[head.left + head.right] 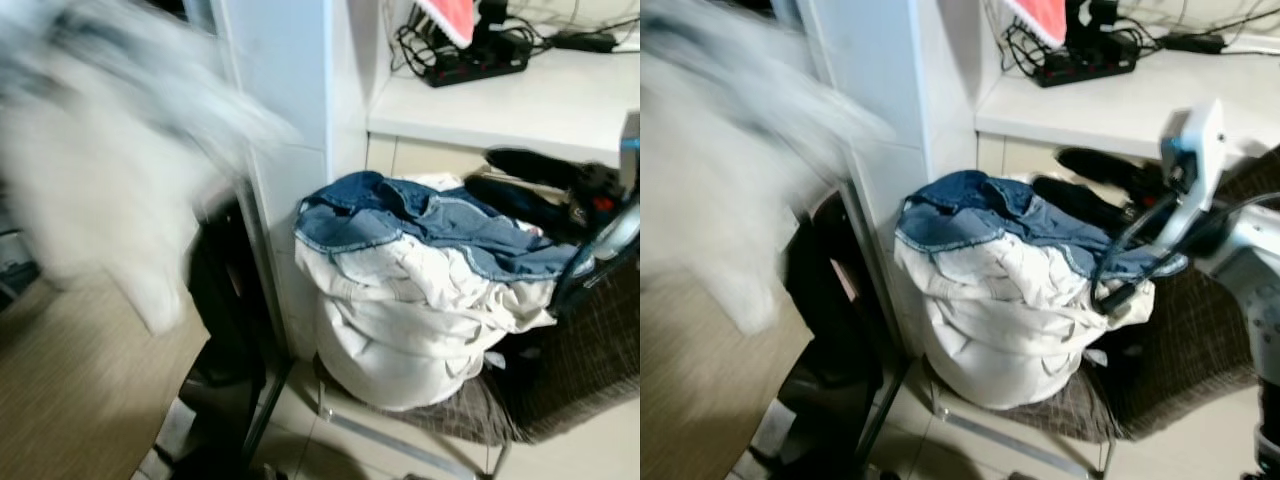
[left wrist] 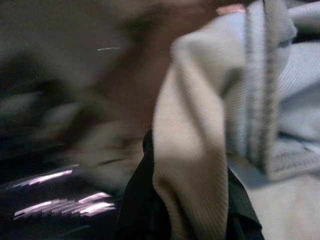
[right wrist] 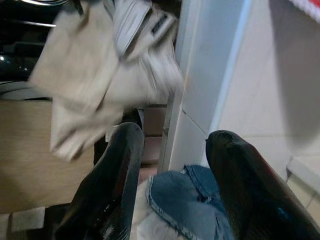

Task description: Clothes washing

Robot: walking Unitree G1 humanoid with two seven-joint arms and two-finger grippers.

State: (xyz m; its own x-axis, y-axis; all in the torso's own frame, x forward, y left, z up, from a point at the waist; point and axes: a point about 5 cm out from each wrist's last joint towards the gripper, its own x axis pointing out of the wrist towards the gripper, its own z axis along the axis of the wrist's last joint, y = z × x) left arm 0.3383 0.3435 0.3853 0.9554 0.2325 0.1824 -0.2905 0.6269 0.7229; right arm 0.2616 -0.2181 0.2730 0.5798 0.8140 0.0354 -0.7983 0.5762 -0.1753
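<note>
A pale garment (image 1: 110, 150) hangs blurred high on the robot's left, in front of a white pillar (image 1: 285, 120). In the left wrist view the left gripper (image 2: 187, 210) has its black fingers (image 2: 135, 210) clamped on a fold of that ribbed cloth. To the right, a white cloth (image 1: 400, 320) laundry bag sits on a chair with a dark woven seat, topped by a pair of blue jeans (image 1: 420, 220). The right gripper (image 3: 172, 175) hovers just above the jeans with its fingers (image 3: 107, 190) spread apart and nothing between them. Behind the bag, a white desk (image 1: 520, 105) carries a black power strip (image 1: 475, 62) with tangled cables.
</note>
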